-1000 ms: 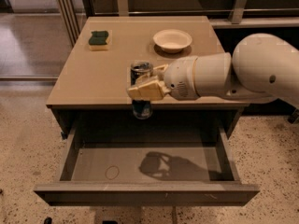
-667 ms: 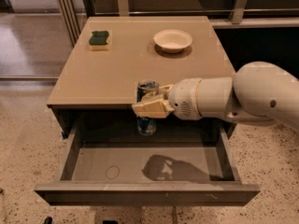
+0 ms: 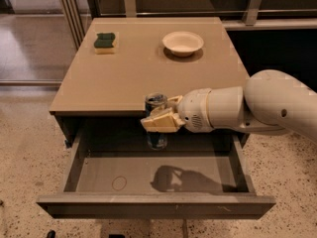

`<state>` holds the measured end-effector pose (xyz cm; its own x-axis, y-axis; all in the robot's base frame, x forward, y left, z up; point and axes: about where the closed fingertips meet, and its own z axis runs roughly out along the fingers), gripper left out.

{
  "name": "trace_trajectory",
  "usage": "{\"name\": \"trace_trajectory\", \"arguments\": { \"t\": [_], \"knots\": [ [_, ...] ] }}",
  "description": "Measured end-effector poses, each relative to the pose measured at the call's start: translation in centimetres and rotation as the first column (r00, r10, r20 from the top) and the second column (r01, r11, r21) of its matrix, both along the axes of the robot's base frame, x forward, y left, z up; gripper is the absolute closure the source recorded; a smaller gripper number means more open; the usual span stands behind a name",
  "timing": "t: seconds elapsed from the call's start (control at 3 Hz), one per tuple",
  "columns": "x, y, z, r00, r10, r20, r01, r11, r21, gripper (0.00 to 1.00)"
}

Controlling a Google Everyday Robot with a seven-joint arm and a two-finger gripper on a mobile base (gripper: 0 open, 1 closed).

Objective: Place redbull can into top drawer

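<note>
My gripper [image 3: 159, 119] is shut on the redbull can [image 3: 156, 136], a slim blue and silver can held upright. It hangs over the back part of the open top drawer [image 3: 153, 205], just in front of the table edge, with its shiny top above the tabletop. The can's bottom is above the drawer floor, and I cannot tell if it touches. The drawer floor shows a faint ring mark [image 3: 119, 183] at front left and the arm's shadow in the middle.
A green-and-yellow sponge [image 3: 105, 42] lies at the table's back left. A cream bowl [image 3: 183, 42] sits at the back middle-right. My white arm [image 3: 257, 108] reaches in from the right over the drawer's right side. Speckled floor surrounds the table.
The gripper with the can has moved forward off the table edge and lower, down toward the drawer's inside. The arm's shadow on the drawer floor has shifted with it.
</note>
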<state>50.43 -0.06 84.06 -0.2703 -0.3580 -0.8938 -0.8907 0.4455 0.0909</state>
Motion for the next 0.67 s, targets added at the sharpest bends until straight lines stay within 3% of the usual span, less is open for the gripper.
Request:
{"name": "trace_trajectory", "arguments": {
  "t": [0.33, 0.67],
  "knots": [
    [-0.2, -1.5, -3.1, 0.9937, 0.108, 0.032, -0.108, 0.994, -0.014, 1.0],
    [-0.5, -3.2, -7.3, 0.9638, 0.253, 0.085, -0.256, 0.966, 0.026, 1.0]
  ]
}}
